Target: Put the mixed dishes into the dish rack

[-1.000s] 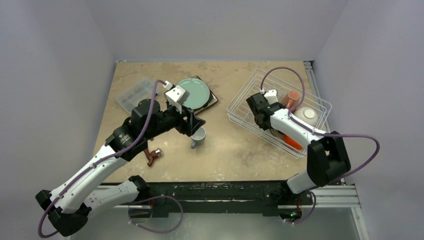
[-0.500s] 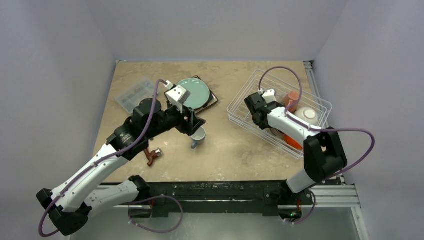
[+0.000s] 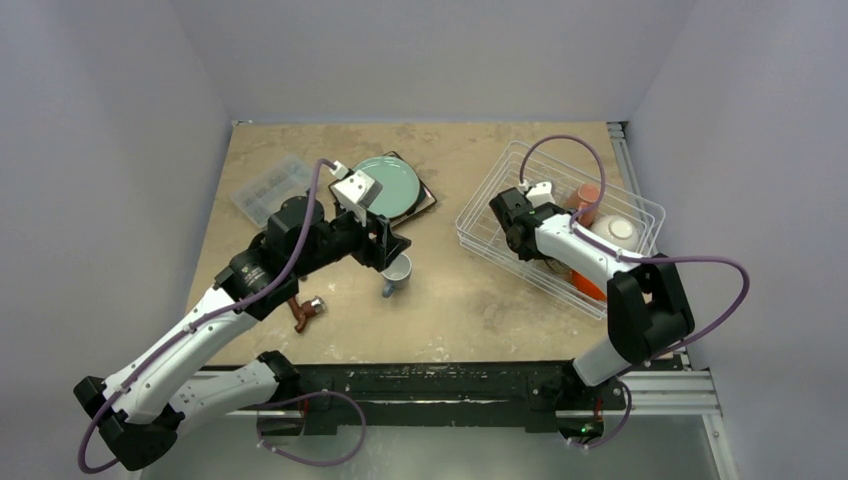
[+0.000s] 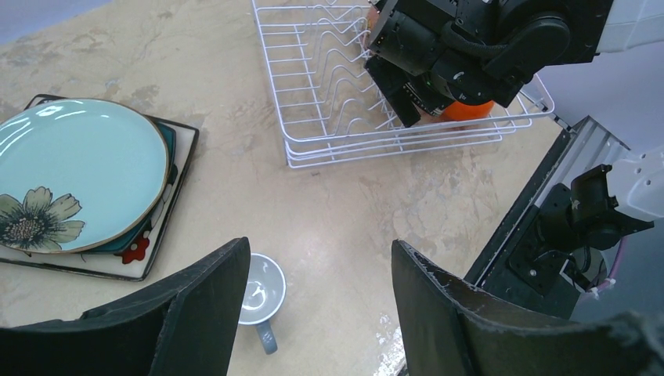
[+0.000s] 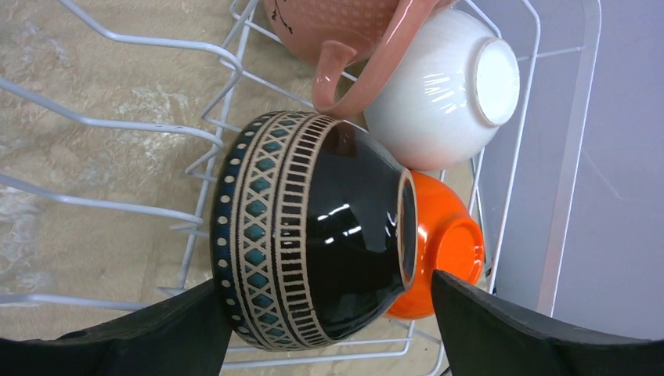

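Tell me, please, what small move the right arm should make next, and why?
Probably draw the right gripper straight back off the dark brown bowl. Its jaws stand open on either side of the bowl, which lies on its side in the dish rack, close to the orange bowl and the pink mug, so a sideways exit might knock them.

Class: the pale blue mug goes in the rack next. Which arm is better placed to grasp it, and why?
Left. The left fingers hover open well above the pale blue mug on the table. The right fingers are across at the dish rack, flanking the dark brown bowl.
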Available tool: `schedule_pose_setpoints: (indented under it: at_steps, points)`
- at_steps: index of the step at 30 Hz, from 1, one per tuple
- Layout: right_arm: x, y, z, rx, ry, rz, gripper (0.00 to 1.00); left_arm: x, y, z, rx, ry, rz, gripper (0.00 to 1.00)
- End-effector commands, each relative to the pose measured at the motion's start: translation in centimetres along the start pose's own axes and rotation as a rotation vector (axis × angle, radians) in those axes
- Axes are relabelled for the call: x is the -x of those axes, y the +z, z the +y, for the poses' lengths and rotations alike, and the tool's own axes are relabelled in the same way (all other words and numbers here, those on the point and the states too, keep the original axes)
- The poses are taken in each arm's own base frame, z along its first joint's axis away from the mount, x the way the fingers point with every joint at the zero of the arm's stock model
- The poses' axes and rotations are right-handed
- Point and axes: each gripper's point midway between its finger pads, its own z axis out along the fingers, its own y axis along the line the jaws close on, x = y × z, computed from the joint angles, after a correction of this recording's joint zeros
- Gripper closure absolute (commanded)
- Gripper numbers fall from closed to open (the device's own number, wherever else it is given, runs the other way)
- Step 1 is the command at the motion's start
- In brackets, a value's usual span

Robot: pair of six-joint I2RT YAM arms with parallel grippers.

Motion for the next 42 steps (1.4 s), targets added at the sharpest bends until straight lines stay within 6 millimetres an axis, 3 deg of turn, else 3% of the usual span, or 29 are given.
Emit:
schedule_pose_setpoints:
  at_steps: [1, 18, 27, 36, 42]
  points:
    - [-0.3, -0.4, -0.8, -0.023, -0.027, -0.005, 0.04, 1.8, -0.6, 0.1, 0.003, 0.019, -0.069, 0.35]
    - [0.3, -3.8, 1.1, 0.184, 0.035, -0.048, 0.02, 1.5, -0.3, 0.1, -0.001, 0.015, -0.061, 0.34]
    - [2.5, -5.8, 0.4, 0.257, 0.209, -0.144, 0.02, 1.3, 0.0, 0.1, -0.005, 0.012, -0.048, 0.34]
    - [4.7, -5.0, -0.8, 0.245, 0.388, -0.217, 0.08, 1.3, 0.0, 0.1, -0.005, 0.012, -0.049, 0.34]
    - [3.9, -3.5, -2.3, 0.177, 0.395, -0.175, 0.13, 1.3, -0.1, 0.0, -0.009, 0.010, -0.050, 0.34]
